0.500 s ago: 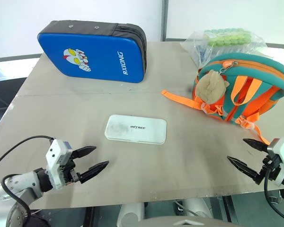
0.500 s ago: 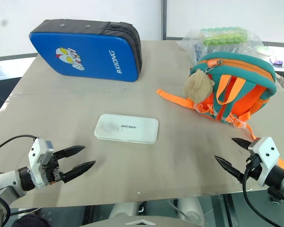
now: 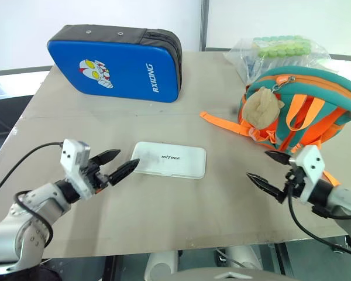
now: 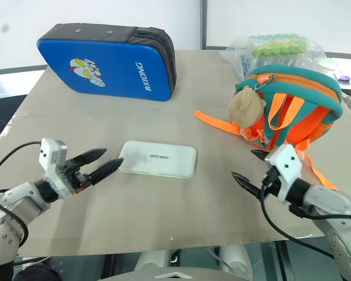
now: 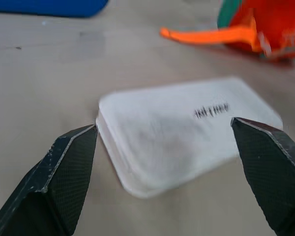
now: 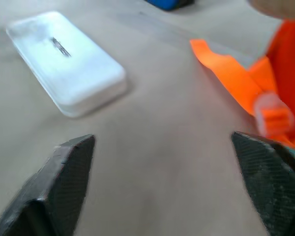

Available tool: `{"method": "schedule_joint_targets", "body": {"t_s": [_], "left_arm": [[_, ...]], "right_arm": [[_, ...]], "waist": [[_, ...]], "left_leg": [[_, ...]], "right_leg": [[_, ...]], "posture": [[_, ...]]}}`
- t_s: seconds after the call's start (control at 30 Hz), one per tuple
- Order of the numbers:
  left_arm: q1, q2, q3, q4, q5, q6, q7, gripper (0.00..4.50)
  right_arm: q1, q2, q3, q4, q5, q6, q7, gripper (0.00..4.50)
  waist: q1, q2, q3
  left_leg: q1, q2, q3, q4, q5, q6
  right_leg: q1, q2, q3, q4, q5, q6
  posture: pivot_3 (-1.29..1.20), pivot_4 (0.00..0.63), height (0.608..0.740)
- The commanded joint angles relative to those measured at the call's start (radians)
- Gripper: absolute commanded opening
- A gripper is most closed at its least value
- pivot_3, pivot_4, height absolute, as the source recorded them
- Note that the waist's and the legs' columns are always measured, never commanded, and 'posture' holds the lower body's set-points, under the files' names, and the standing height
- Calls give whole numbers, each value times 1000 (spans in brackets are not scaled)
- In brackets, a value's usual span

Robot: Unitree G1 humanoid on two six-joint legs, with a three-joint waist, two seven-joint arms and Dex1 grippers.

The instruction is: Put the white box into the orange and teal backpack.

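**Both grippers spread, flanking the white box on the table**

At the lower left of the head view, the left gripper hangs just above the table with its two black fingers spread; the tips point at the near left corner of the white box, very close to it, though contact cannot be told. At the lower right, the right gripper is also spread and holds nothing, its tips aimed inward with a clear stretch of table between it and the box.

The box lies flat in the middle of the frame, long side across, dark lettering up.

Further back on the right, the orange and teal backpack lies on the table, a tan plush charm hanging on its front and an orange strap trailing toward the centre. Behind it, at upper right, is a clear bag of green items. At upper left stands a blue zip case with a cartoon figure.
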Motion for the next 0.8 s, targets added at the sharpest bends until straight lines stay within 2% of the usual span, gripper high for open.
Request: {"method": "schedule_joint_targets", "body": {"t_s": [0.03, 0.2, 0.27, 0.37, 0.53, 0.57, 0.63, 0.8], "left_arm": [[-73, 14, 47, 9, -106, 139, 109, 3101], [-194, 121, -15, 141, -40, 290, 190, 815], [-211, 150, -68, 153, 9, 279, 176, 43], [-250, 164, -128, 186, 63, 292, 192, 43], [-227, 221, -221, 167, 107, 270, 73, 43], [-224, 229, -234, 162, 114, 258, 51, 43], [-227, 230, -248, 100, 43, 296, -17, 43], [-181, 214, -261, -26, 1, 353, -36, 43]], "right_arm": [[-76, 17, 88, 0, -14, 64, -57, 2535], [-296, 66, 341, 165, -157, 106, -99, 156], [-361, 83, 411, 220, -203, 112, -99, 0], [-449, 139, 503, 312, -257, 104, -95, 0], [-527, 171, 600, 399, -316, 104, -55, 0], [-533, 171, 607, 405, -322, 103, -47, 0], [-530, 167, 588, 391, -310, 97, -27, 0], [-490, 50, 529, 350, -320, 78, 40, 0]], "waist": [[-1, 0, 0], [-9, -1, 0], [-8, -1, 1], [-3, -1, 0], [-4, -1, 0], [-5, -1, 1], [-3, -1, 0], [1, -1, 0]], "left_leg": [[0, 0, 0, 0, 0, 0], [2, -1, 1, 0, 0, 0], [2, 0, 1, 0, 0, 0], [1, -1, 2, 0, 0, 0], [-1, 0, 1, 0, 0, 0], [-1, -1, 1, 0, 0, 0], [-1, -1, 1, 0, 0, 0], [-1, -1, 1, 0, 0, 0]], "right_leg": [[0, 0, 0, 0, 0, 0], [0, 3, 0, 3, 0, 0], [-1, 4, 0, 3, 0, 0], [-1, 4, -1, 5, 0, -1], [-2, 3, -1, 4, 1, 0], [-2, 2, -1, 4, 1, 0], [-3, 2, 0, 4, 1, -1], [-2, -1, -1, 4, 0, -1]], "posture": [[0, 150, 740], [0, 150, 740], [0, 150, 740], [0, 150, 740], [0, 150, 740], [0, 150, 740], [0, 150, 740], [0, 150, 740]]}}
